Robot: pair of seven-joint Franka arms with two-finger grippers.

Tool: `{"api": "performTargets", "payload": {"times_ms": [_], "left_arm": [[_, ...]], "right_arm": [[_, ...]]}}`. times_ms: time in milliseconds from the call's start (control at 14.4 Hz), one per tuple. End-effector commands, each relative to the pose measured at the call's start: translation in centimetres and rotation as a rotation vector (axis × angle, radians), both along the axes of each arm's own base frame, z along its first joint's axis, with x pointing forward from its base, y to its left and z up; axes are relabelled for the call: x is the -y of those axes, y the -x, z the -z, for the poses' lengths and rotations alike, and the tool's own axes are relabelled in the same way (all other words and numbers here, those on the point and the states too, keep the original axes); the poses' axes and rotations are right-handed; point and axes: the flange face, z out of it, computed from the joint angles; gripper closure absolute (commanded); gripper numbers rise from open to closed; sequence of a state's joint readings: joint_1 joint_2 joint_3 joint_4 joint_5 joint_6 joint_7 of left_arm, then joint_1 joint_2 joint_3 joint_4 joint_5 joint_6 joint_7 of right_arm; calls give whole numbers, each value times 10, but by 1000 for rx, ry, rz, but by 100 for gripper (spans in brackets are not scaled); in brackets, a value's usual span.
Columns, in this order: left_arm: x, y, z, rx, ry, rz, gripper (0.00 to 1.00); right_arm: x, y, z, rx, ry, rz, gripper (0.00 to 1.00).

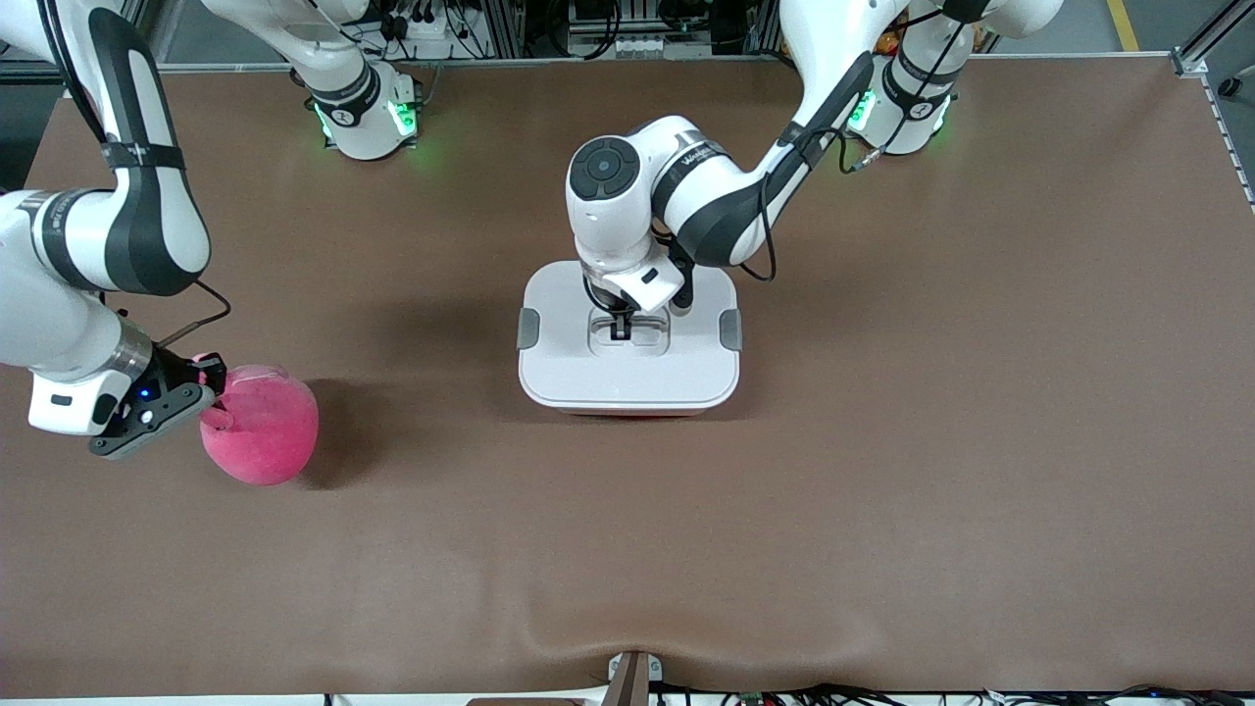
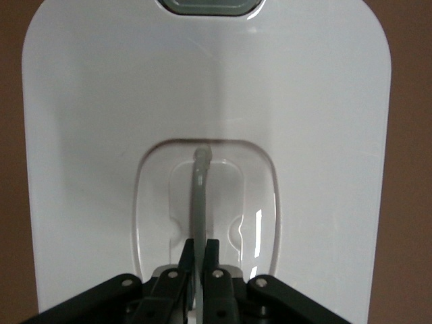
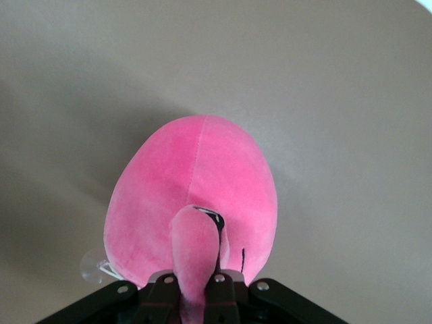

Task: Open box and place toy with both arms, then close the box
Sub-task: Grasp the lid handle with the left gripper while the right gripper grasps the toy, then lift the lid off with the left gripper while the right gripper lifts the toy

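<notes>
The box (image 1: pixel 628 378) sits lid-on in the middle of the brown surface (image 1: pixel 882 490), its grey clips toward each arm's end. The left hand (image 1: pixel 622 328) pinches its lid handle (image 2: pixel 200 196) tight. The toy (image 1: pixel 263 427) lies well apart toward the right arm's end, and the right hand (image 1: pixel 211 392) squeezes its little ear (image 3: pixel 192 250).

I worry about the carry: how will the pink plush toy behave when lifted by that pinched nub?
The toy looks soft, so it will likely sag and swing below the right claw, which is shut on one small nub. It seems light for its size. Its round body may roll a little once set down.
</notes>
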State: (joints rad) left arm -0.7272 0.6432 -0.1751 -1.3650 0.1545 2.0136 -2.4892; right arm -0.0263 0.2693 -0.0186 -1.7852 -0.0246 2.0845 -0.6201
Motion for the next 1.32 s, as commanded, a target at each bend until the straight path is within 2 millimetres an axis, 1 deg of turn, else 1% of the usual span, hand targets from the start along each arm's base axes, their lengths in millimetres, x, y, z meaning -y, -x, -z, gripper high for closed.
{"api": "performTargets", "payload": {"times_ms": [0, 277, 485, 555, 694, 902, 971, 1179, 1248], "left_arm": [[-2, 0, -9, 21, -3, 46, 99], [5, 6, -10, 20, -3, 129, 100], [6, 8, -11, 20, -2, 140, 100], [5, 7, -16, 26, 1, 140, 100], [1, 3, -22, 32, 7, 138, 100], [-4, 0, -40, 45, 22, 125, 100], [-5, 0, -51, 54, 29, 122, 100], [-11, -2, -73, 76, 45, 112, 100], [-20, -9, -86, 91, 54, 99, 100]], "right_arm": [[-16, 0, -9, -13, -3, 78, 100], [-20, 0, -10, -11, -5, 109, 100], [-22, 4, -7, -45, -3, 150, 100], [-26, 4, -7, -47, -4, 149, 100], [-26, 4, -7, -46, -4, 151, 100], [-27, 4, -7, -46, -3, 151, 100], [-29, 4, -8, -45, -5, 149, 100], [-33, 4, -9, -43, -3, 144, 100], [-36, 4, -10, -42, -3, 142, 100]]}}
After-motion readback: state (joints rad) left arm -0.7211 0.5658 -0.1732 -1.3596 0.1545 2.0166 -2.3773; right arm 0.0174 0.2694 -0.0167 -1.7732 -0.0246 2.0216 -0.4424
